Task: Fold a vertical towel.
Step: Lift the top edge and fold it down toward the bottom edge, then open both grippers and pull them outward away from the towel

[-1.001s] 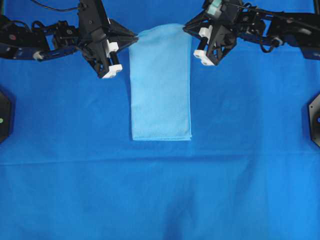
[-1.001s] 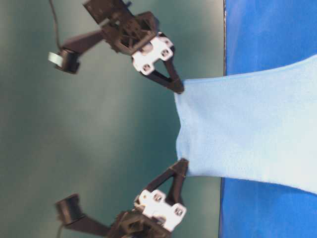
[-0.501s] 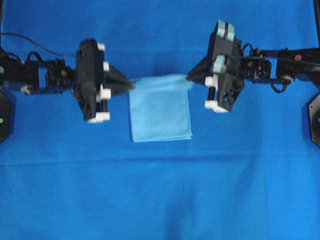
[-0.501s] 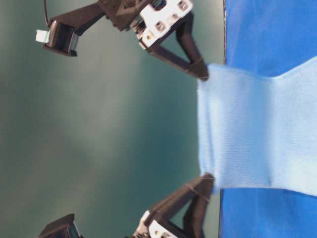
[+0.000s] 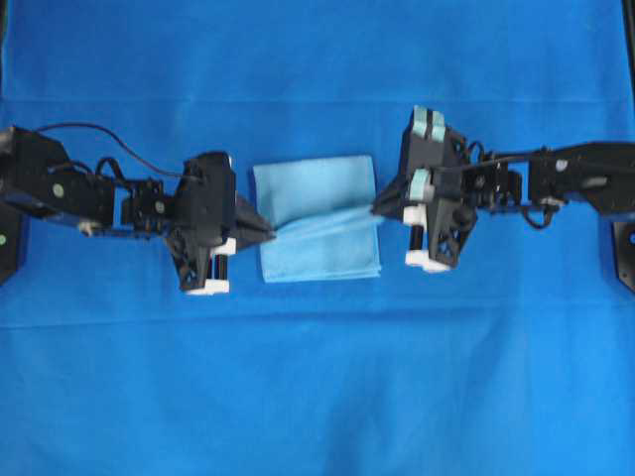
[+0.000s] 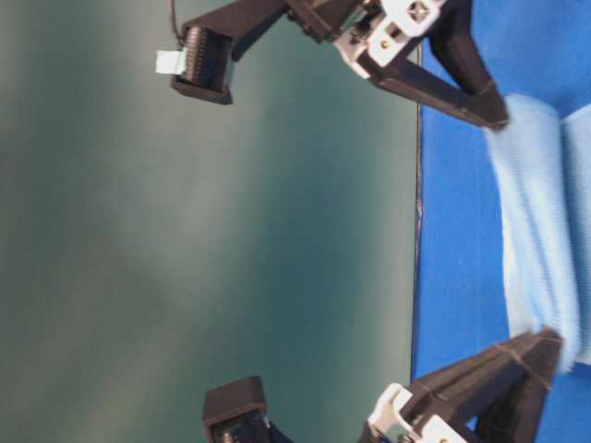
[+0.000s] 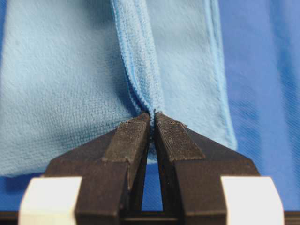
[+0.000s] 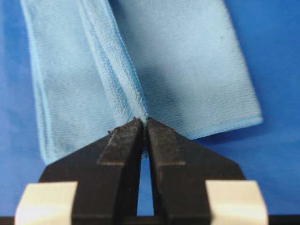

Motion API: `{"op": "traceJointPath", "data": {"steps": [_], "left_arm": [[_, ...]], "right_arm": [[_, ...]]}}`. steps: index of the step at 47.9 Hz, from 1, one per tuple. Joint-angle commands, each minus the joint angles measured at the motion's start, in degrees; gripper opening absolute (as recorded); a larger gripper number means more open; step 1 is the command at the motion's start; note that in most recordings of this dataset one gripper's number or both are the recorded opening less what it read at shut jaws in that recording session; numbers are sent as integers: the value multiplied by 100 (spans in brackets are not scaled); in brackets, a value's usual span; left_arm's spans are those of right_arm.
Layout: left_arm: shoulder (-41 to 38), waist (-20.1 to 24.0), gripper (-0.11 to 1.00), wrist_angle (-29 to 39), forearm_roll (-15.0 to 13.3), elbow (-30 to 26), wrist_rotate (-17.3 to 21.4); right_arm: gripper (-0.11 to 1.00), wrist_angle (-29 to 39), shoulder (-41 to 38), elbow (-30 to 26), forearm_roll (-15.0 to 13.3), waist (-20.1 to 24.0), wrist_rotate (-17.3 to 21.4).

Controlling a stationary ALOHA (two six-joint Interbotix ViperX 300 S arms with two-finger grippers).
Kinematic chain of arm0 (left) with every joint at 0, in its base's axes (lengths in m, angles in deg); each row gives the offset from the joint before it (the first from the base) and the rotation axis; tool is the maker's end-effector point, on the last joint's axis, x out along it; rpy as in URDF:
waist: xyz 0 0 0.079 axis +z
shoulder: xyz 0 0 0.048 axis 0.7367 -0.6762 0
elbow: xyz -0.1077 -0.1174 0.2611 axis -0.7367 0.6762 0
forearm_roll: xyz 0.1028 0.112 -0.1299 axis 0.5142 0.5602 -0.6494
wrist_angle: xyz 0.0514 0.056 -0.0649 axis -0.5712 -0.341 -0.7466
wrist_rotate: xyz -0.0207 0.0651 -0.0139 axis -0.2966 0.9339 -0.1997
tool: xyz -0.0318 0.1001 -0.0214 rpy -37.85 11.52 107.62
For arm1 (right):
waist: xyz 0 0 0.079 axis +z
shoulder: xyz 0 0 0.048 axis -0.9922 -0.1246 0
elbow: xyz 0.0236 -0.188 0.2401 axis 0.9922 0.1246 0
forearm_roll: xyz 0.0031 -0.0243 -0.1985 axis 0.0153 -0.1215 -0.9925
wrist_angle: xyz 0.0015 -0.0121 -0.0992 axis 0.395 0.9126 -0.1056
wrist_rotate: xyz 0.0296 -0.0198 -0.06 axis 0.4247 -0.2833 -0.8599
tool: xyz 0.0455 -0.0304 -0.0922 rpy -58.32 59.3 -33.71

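the left gripper (image 5: 266,231) and right gripper (image 5: 379,207) each pinch one side of the towel (image 5: 316,218) (both clenched tight), carrying its far edge over the near half on the blue sheet (image 5: 317,397) so the edges meet.

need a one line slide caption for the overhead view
Left gripper and right gripper pinch the light blue towel edge, part-folded on the blue sheet.

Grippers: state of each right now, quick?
Left gripper: shut on the towel, pinching its hem.
Right gripper: shut on the towel, pinching its opposite corner.
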Motion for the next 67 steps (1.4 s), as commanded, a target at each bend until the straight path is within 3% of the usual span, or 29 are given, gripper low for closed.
{"op": "traceJointPath", "data": {"steps": [1, 25, 28, 32, 36, 39, 43, 52, 67], "left_arm": [[44, -123, 4, -44, 9, -53, -44], [18, -229, 5, -97, 9, -105, -70], [18, -229, 14, -97, 9, -114, -70], [18, -246, 35, -97, 9, -114, -62], [18, -308, 59, -88, 9, -123, -62], [44, -369, 67, -53, 9, -123, -62], [105, -431, 66, 0, 9, -114, -62], [448, -642, 62, 325, 9, -88, -62], [1714, -844, 62, 1063, 9, -114, -62]], "right_arm": [[4, -105, -44, -44, 18, 97, 44], [5, -193, -255, -149, 35, 299, 132], [5, -193, -255, -158, 26, 308, 141], [10, -211, -264, -176, 26, 308, 141], [36, -185, -272, -202, 26, 369, 141], [54, -149, -264, -202, 26, 431, 132], [68, -62, -237, -220, 35, 510, 158], [64, 220, 53, -202, 26, 694, 369], [64, 527, 1424, -176, -18, 809, 387]]}}
